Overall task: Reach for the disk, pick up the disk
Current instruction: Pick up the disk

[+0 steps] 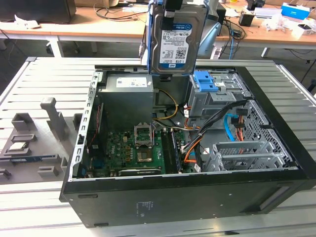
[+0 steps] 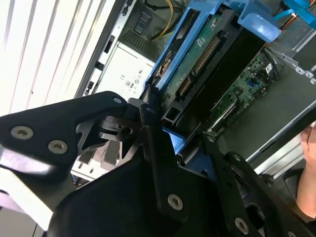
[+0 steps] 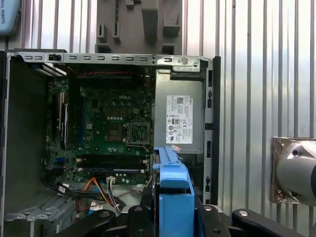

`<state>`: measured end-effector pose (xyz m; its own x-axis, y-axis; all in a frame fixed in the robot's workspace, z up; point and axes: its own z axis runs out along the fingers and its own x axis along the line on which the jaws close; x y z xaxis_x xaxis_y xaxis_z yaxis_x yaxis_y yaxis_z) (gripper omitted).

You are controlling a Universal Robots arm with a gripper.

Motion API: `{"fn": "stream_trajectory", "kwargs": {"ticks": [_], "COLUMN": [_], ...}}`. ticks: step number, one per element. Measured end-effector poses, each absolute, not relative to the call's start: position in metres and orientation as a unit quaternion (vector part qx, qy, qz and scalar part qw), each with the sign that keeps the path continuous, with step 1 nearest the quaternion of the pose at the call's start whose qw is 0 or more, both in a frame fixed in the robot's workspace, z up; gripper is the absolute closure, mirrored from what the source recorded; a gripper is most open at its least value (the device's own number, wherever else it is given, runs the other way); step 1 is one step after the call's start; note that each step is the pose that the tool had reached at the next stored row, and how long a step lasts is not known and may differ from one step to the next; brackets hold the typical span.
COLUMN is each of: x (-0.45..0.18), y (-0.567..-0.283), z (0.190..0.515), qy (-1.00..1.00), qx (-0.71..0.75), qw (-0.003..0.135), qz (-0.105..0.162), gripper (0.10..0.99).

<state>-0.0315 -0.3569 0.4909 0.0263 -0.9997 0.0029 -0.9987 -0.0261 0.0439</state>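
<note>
The disk hangs upright in the air above the open computer case, its white-and-blue label facing the exterior camera and blue rails along its edges. My gripper is shut on its upper end. In the second wrist view the disk shows its green circuit-board side and blue frame, running away from the black gripper, whose jaws clamp its near end. In the first wrist view the disk's blue rail stands edge-on between the gripper's black fingers.
Inside the case lie a motherboard, a grey power supply, loose cables and a blue bracket on the drive bay. A grey fixture sits on the slatted table at the exterior view's left. A hand shows beside the case.
</note>
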Motion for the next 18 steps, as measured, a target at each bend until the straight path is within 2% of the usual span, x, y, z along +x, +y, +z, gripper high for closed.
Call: {"fn": "stream_trajectory", "kwargs": {"ticks": [18], "x": [-0.031], "y": [-0.398], "z": [0.491], "qy": [-0.698], "qx": [0.716], "qw": [0.017], "qz": [-0.014], "gripper": [0.718]}}
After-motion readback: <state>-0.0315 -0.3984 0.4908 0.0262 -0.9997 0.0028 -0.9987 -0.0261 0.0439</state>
